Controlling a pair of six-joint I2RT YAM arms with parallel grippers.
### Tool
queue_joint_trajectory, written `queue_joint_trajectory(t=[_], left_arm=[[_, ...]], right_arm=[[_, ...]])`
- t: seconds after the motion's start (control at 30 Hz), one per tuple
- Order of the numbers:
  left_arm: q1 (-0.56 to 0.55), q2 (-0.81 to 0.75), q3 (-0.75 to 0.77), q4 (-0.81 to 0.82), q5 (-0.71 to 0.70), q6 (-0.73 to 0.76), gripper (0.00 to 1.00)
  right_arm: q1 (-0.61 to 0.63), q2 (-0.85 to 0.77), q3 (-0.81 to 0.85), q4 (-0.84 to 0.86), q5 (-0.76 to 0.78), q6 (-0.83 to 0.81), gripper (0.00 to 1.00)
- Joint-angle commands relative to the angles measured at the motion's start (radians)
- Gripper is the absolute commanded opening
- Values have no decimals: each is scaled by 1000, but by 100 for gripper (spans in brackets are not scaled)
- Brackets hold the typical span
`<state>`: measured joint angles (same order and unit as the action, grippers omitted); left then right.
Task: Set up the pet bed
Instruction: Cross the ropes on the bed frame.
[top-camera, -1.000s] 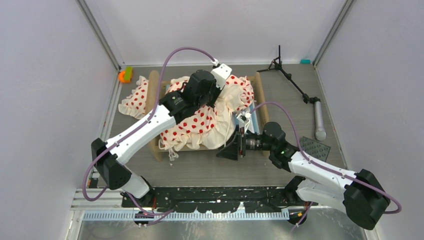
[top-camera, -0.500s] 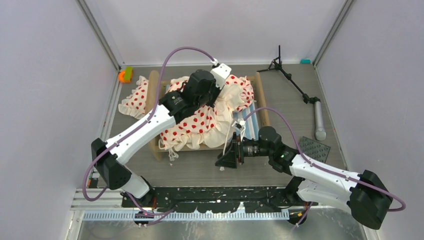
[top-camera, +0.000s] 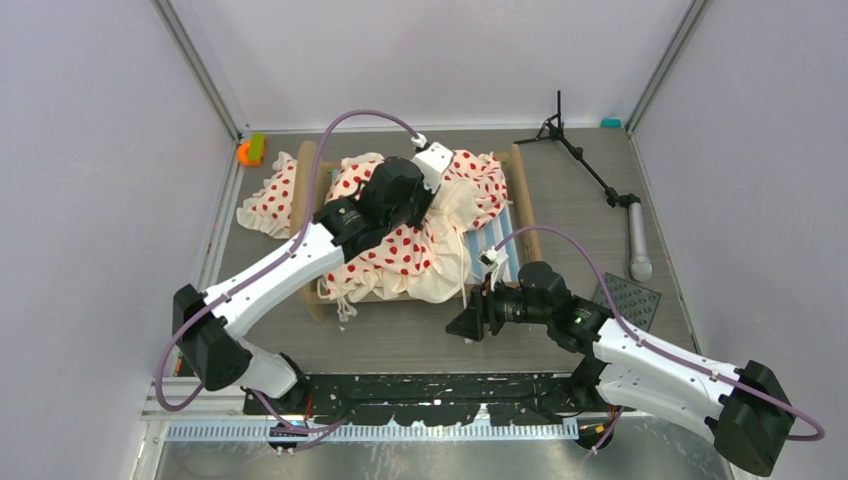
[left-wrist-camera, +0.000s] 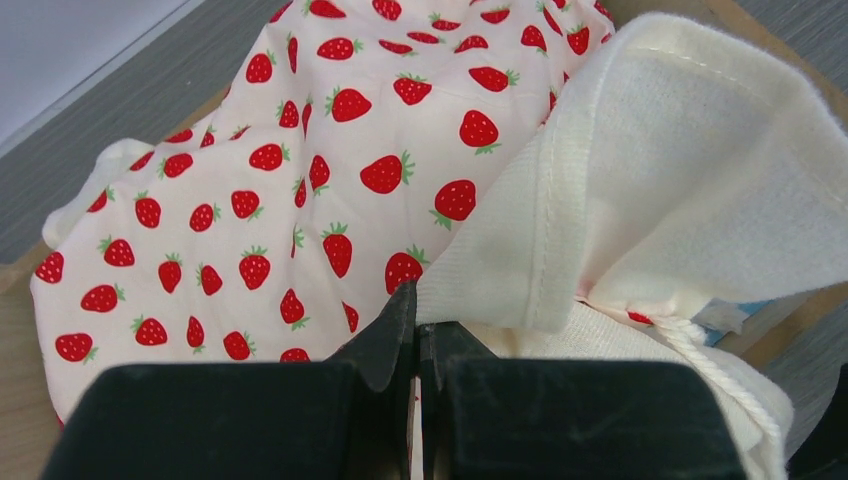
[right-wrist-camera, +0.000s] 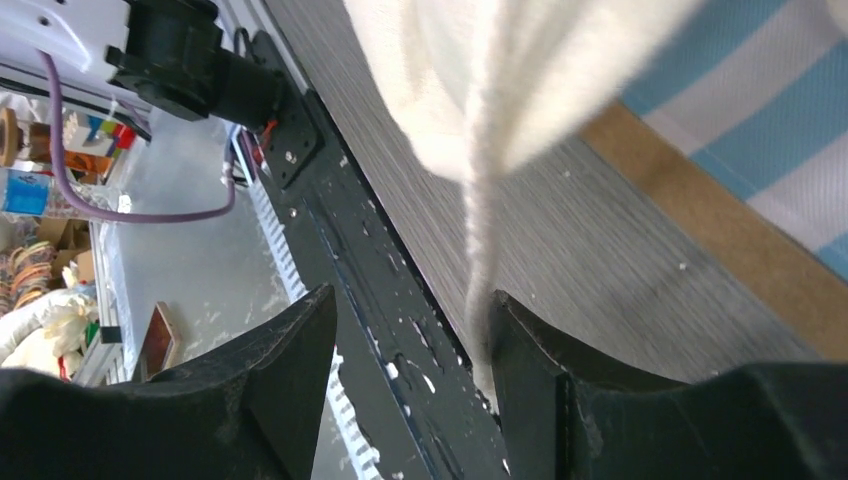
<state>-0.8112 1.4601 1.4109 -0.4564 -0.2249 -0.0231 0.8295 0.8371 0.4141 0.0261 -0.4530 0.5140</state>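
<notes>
Where the pet bed (top-camera: 523, 205) stands, upper middle of the overhead view, its strawberry-spotted bedding (top-camera: 400, 250) lies heaped across the frame and spills over the lower edge. On top of the heap the left gripper (left-wrist-camera: 418, 312) has its jaws pressed together, a cream hem pinched at their tips. Just off the bed's lower right corner, the right gripper (right-wrist-camera: 410, 330) gapes wide and grips nothing; a cream cord (right-wrist-camera: 483, 230) dangles between its jaws, near the striped mattress (right-wrist-camera: 770, 130).
</notes>
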Motion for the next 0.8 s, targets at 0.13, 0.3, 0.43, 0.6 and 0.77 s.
queue_joint_trajectory(t=[0.13, 0.3, 0.43, 0.6, 0.77], left_arm=[[7, -95, -69, 96, -19, -33, 0], [9, -97, -60, 93, -23, -29, 0], [9, -99, -54, 86, -25, -26, 0], [8, -96, -50, 77, -22, -23, 0], [9, -92, -50, 73, -22, -22, 0]], right_arm=[[25, 11, 97, -312, 41, -33, 61], [39, -9, 211, -593, 221, 17, 67], [47, -35, 269, -690, 362, 64, 71], [48, -1, 387, -819, 465, 52, 78], [48, 14, 494, -925, 627, 63, 80]])
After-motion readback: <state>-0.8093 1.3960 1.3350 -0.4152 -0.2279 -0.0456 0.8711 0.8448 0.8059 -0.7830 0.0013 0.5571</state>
